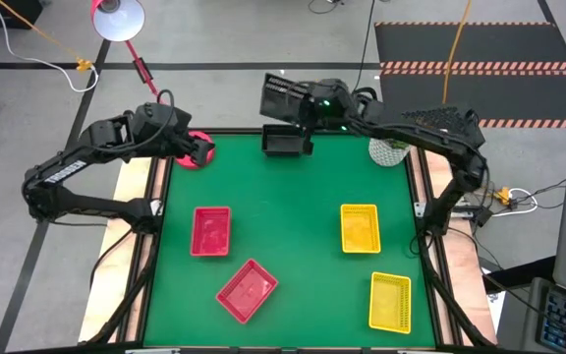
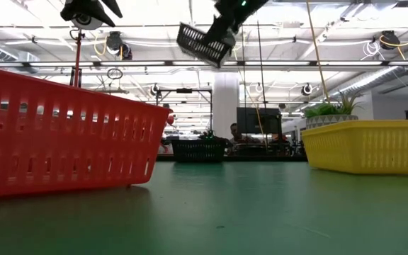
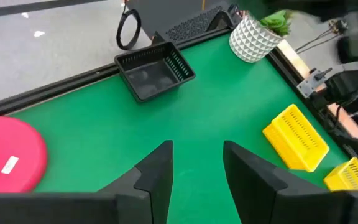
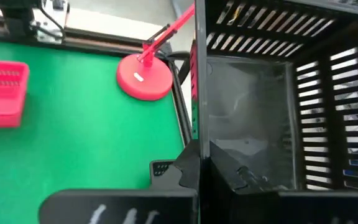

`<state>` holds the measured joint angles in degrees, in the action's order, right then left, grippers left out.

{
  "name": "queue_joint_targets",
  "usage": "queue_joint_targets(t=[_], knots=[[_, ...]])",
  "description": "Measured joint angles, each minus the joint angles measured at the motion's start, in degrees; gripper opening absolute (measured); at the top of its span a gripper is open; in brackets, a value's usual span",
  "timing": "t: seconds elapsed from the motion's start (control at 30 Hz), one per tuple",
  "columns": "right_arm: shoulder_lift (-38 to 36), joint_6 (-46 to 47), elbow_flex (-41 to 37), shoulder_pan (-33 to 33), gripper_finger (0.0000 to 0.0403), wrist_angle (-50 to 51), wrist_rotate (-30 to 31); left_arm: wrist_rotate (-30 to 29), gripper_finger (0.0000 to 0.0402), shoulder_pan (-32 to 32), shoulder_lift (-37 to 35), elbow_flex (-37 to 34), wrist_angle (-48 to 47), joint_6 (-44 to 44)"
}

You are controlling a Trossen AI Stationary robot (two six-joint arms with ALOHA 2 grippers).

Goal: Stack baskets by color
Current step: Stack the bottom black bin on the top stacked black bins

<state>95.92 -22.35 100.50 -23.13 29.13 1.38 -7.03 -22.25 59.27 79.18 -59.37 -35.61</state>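
My right gripper (image 1: 308, 106) is shut on a black basket (image 1: 283, 96) held high over the table's far edge, above and just behind a second black basket (image 1: 285, 144) that rests on its base on the green mat. Two red baskets (image 1: 210, 231) (image 1: 247, 290) lie left of centre. Two yellow baskets (image 1: 360, 228) (image 1: 390, 301) lie on the right. My left gripper (image 3: 197, 168) stands open and empty at the far left, beside the pink lamp base (image 1: 197, 152), and faces the resting black basket (image 3: 155, 70). My right gripper pinches one side wall (image 4: 199, 106) of the black basket at its rim. One finger (image 4: 241, 177) is inside the basket and the other (image 4: 173, 168) outside. The basket (image 2: 204, 44) hangs tilted and lifted well clear of the table.
A white plant pot (image 1: 389, 150) stands at the far right corner of the mat. The lamp's red stem (image 1: 141, 69) rises from the pink base (image 4: 145, 76) at the far left. Bare mat (image 1: 293, 226) lies between the red and yellow baskets.
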Motion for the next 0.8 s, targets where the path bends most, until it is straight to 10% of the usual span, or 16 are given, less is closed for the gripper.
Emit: queue_joint_targets(t=[0.8], knots=[[20.9, -11.8, 7.9, -2.2, 0.0, 10.3, 1.6, -18.0, 0.014, 24.7, 11.2, 0.0, 3.8, -15.5]])
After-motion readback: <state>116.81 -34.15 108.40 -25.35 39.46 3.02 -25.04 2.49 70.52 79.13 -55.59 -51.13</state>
